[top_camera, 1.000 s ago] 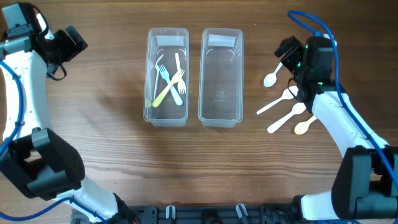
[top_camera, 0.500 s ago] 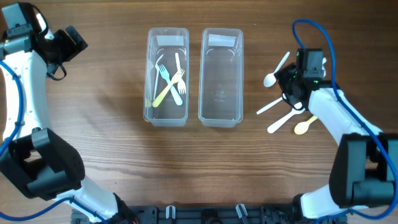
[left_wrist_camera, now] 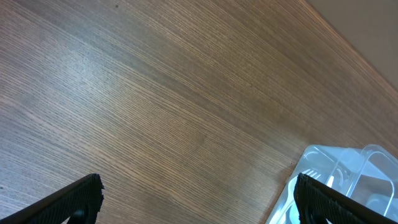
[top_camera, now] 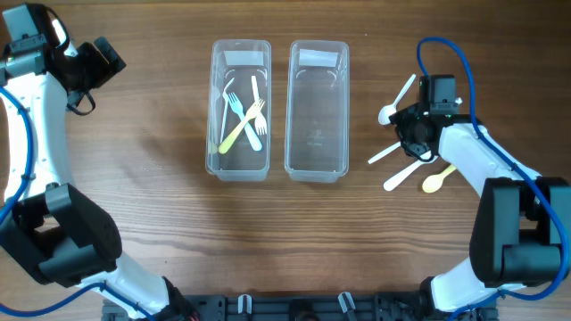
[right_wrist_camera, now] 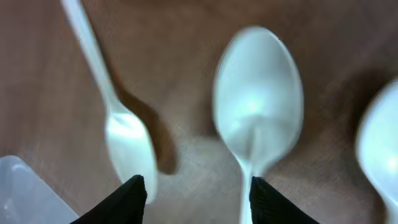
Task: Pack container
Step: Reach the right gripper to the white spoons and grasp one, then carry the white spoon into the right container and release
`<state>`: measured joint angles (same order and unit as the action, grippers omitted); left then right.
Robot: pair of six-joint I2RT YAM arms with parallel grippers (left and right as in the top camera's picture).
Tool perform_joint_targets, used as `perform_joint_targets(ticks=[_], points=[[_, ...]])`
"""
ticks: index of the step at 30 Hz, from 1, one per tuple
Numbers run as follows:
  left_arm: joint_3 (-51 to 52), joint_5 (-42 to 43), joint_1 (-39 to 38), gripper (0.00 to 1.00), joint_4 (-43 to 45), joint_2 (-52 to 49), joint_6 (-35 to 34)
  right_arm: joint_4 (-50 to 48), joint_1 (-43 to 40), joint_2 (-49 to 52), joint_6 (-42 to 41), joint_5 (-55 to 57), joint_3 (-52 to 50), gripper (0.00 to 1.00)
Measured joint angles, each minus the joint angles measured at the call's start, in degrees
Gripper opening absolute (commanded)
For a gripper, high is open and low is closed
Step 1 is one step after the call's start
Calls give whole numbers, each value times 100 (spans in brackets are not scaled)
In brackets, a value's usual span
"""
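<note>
1. Over the last second the right gripper (top_camera: 413,135) has come down from above the far edge of the spoons (top_camera: 403,173) and now sits low over them, covering part of the group in the overhead view.
2. I read this as the start of a pick. The fork container (top_camera: 216,107) already holds its forks (top_camera: 243,118), the empty container (top_camera: 317,125) has nothing in it, and all four spoons are on the table (top_camera: 161,178) to its right.
3. The right fingers (right_wrist_camera: 134,198) are about half open and hold nothing.
4. In the wrist view one spoon (right_wrist_camera: 258,106) lies bowl-up ahead of the fingers. Its neck runs down just inside the finger on the view's right, nearly touching it.
5. A second spoon (right_wrist_camera: 127,146) has its bowl just at the other finger's tip, at the edge of the gap rather than in it.
6. So the target sits off-centre. Closing from here may pinch the neck against one pad only, or drag the second spoon along. A small shift toward the first spoon looks wise.
7. The view is blurred, and I cannot tell whether the tips touch the wood.
8. The left gripper (left_wrist_camera: 199,208) has not moved. It hangs wide open and empty over bare table, well apart from the containers.
</note>
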<state>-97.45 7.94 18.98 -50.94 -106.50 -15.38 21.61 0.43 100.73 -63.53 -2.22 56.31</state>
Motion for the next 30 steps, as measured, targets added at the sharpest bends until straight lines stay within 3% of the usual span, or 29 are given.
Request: perform_joint_targets(ticks=[5, 17, 21, 22, 24, 26, 30], points=[[0, 0, 0, 100, 0, 0, 0, 616, 0, 0, -247, -39, 0, 52], [0, 0, 0, 100, 2, 0, 0, 627, 0, 258, -286, -33, 120, 50], [0, 0, 0, 100, 0, 0, 0, 592, 0, 424, -267, -42, 278, 35], [0, 0, 0, 100, 0, 0, 0, 577, 0, 463, -251, -52, 308, 25], [0, 0, 0, 100, 0, 0, 0, 511, -11, 525, -238, -92, 337, 15], [0, 0, 0, 100, 0, 0, 0, 461, -20, 570, -245, -129, 356, 8], [0, -2, 0, 100, 0, 0, -2, 492, -26, 595, -243, -164, 356, 4]])
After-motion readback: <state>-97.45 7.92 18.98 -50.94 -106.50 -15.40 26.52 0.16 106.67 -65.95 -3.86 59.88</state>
